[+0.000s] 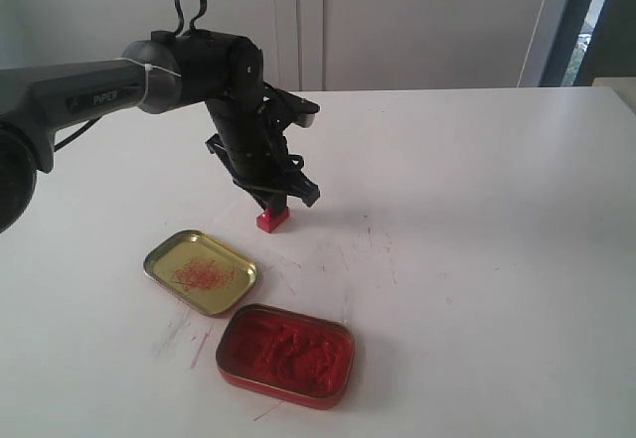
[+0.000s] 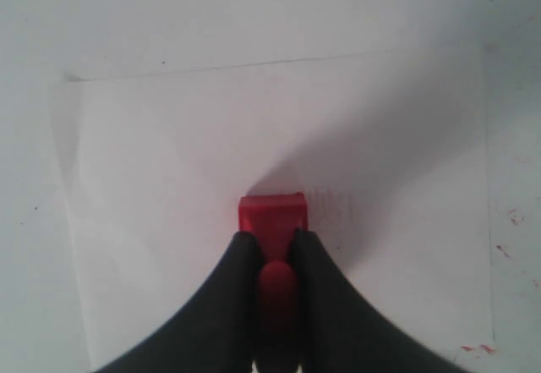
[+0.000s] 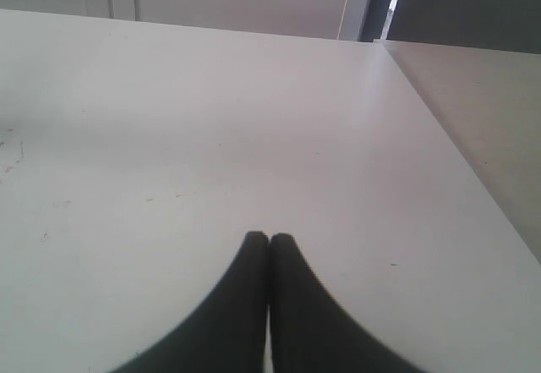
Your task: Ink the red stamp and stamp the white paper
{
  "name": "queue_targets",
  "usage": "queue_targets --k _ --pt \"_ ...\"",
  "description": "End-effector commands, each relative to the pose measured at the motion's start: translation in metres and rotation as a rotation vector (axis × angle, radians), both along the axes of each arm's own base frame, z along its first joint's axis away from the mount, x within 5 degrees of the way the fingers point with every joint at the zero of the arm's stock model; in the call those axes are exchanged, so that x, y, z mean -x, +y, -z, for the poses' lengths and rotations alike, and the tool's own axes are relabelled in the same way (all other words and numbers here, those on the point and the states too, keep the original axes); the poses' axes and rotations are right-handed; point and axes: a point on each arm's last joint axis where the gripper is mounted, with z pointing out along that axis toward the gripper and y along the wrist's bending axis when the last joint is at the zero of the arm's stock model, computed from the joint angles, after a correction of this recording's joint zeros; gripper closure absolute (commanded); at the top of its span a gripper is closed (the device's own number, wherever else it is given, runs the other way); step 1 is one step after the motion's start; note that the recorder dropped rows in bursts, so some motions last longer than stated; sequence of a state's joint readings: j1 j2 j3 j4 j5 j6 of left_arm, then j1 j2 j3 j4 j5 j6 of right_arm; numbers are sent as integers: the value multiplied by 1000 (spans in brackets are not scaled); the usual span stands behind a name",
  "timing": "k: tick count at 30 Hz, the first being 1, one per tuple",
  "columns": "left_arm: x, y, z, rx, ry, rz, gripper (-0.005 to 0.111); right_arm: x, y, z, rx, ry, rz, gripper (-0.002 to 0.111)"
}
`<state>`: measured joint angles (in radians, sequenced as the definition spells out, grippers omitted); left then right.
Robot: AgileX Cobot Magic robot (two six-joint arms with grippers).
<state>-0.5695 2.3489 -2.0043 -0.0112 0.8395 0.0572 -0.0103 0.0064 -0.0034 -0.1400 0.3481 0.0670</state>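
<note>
— Step in hand?
— Stamping, by the look of it. Left tool clamped tight on the knob of the red stamp, block face down near the middle of the white paper.
— Touching the sheet?
— Seemingly resting on it; impossible to tell how firmly.
— Inked?
— Cannot tell, face hidden. Ink tin and lid lying well apart from the stamp on the table.
— Right tool?
— Closed fully, gripping nothing, above the table.
— Next move?
— Probably a firm press, then a straight lift with no sideways slide, to avoid smearing. Worth watching for the thin sheet rising with the block.
</note>
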Motion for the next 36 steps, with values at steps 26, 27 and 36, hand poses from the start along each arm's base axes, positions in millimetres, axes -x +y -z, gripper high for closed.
queue_targets --k 26,27,36 --pt "7 6 -17 -12 -6 0 107 0 0 0 10 -9 -3 108" --pt "8 6 -18 -12 -6 0 107 0 0 0 10 -9 -3 108" --pt "8 6 -18 -14 -5 1 107 0 0 0 10 -9 -3 108"
